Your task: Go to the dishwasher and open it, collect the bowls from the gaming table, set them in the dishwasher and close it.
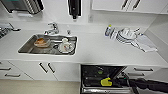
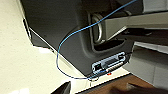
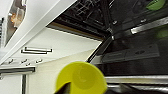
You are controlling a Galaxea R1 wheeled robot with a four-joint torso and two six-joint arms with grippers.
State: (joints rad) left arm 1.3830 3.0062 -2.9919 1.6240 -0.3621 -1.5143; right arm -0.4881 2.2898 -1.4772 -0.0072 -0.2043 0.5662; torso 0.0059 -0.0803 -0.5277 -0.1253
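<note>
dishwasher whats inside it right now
The dishwasher stands open, showing dark racks. A lime-green bowl is over the lower part on the right arm's gripper, and a second green item sits deeper. The rest is too dark to tell.

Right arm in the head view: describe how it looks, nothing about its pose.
The right arm is black and bulky, built of thick rounded segments. Its claw end is dark too, and blurs into the dishwasher's dark inside, so its fingers can't be made out. A small teal-green mark shows near the claw, but no cables are visible on it.
</note>
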